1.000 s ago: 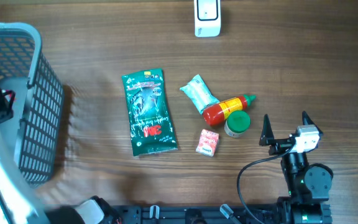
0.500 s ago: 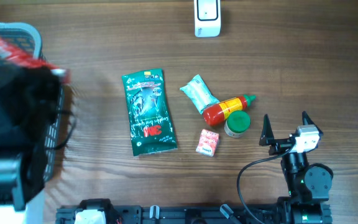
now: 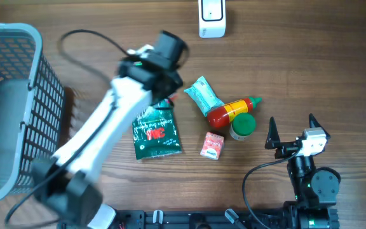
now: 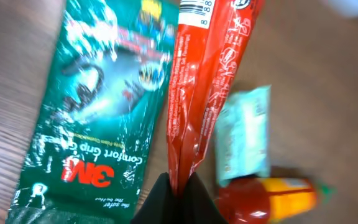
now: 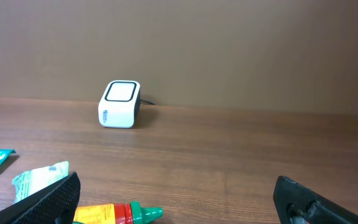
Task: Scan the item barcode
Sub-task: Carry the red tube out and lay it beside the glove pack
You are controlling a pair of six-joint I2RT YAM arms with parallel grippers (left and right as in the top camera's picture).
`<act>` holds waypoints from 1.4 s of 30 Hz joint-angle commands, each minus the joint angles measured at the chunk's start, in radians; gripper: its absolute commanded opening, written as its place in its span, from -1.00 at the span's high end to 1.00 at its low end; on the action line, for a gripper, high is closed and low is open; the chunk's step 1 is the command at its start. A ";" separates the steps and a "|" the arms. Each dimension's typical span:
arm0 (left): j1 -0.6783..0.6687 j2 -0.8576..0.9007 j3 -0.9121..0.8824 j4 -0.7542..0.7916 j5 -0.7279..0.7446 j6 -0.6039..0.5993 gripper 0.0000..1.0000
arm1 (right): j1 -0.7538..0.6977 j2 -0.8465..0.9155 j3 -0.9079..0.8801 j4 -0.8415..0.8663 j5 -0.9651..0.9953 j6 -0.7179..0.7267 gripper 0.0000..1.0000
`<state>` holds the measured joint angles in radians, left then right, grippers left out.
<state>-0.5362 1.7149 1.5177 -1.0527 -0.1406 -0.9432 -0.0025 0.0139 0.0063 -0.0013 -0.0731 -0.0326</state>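
A grey mesh basket (image 3: 43, 102) stood well apart from the left gripper (image 4: 179, 188). A green 3M plastic pouch (image 4: 86, 124) lay flat on the table below that gripper. Its jaws were clamped on the end of a long red plastic packet (image 4: 204, 81), with the barcode at the packet's far end. A white box scanner (image 3: 211, 18) stood farther ahead. The right gripper (image 3: 291, 122) was spread wide, holding nothing.

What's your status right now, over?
Left gripper shut on red packet, above green 3M pack. Right gripper open, empty. Scanner stands apart, uncovered.
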 commanded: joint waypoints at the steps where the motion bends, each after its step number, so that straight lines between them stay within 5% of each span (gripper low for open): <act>1: -0.085 0.152 0.001 -0.010 -0.010 0.019 0.92 | 0.005 -0.003 -0.001 0.002 0.013 -0.018 -1.00; 13: -0.193 0.356 -0.015 0.000 -0.013 0.020 0.89 | 0.005 -0.003 -0.001 0.002 0.013 -0.018 -1.00; 16: -0.188 0.347 -0.013 -0.044 -0.054 0.020 0.20 | 0.005 -0.003 -0.001 0.002 0.013 -0.018 -0.99; 18: -0.179 0.328 -0.012 -0.090 -0.086 0.020 0.07 | 0.005 -0.003 -0.001 0.002 0.013 -0.018 -0.99; 28: -0.174 0.085 -0.012 -0.332 -0.219 0.008 -0.02 | 0.005 -0.003 -0.001 0.002 0.013 -0.017 -0.99; 37: -0.232 -0.138 -0.045 -0.565 -0.336 -0.153 0.02 | 0.005 -0.003 -0.001 0.002 0.013 -0.017 -1.00; 39: -0.266 -0.207 -0.101 -0.571 -0.370 -0.219 -0.03 | 0.005 -0.003 -0.001 0.002 0.013 -0.017 -0.99; 42: -0.290 -0.332 -0.229 -0.550 -0.409 -0.312 -0.37 | 0.005 -0.003 -0.001 0.002 0.013 -0.017 -0.99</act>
<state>-0.8097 1.4994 1.4002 -1.6173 -0.4694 -1.1255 -0.0025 0.0139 0.0063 -0.0006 -0.0727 -0.0326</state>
